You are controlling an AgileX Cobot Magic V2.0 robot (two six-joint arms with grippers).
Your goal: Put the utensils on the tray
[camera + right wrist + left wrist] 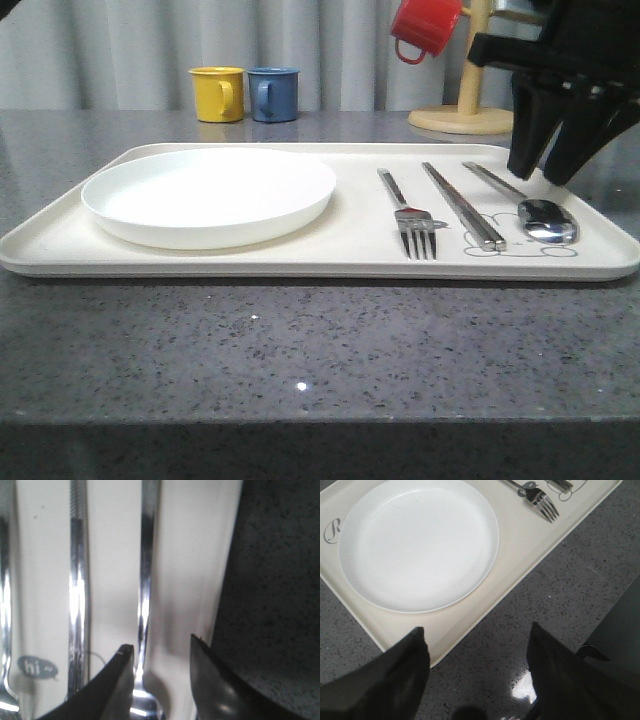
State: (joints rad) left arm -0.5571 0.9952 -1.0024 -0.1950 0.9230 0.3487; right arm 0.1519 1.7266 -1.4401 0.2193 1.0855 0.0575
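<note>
The cream tray (300,268) lies on the grey counter. On its right half the fork (410,215), the chopsticks (462,205) and the spoon (545,220) rest side by side, all flat. My right gripper (540,175) hovers open just above the spoon's handle, near the tray's right rim. In the right wrist view its open gripper (160,642) has the spoon handle (146,570) running between its fingers, with the chopsticks (77,580) beside it. My left gripper (477,627) is open and holds nothing, above the counter at the tray (530,535) edge, with the fork (542,502) farther off.
A round white plate (210,195) fills the tray's left half. Behind the tray stand a yellow mug (218,93) and a blue mug (273,93). A red mug (425,27) hangs on a wooden mug stand (470,100) at the back right.
</note>
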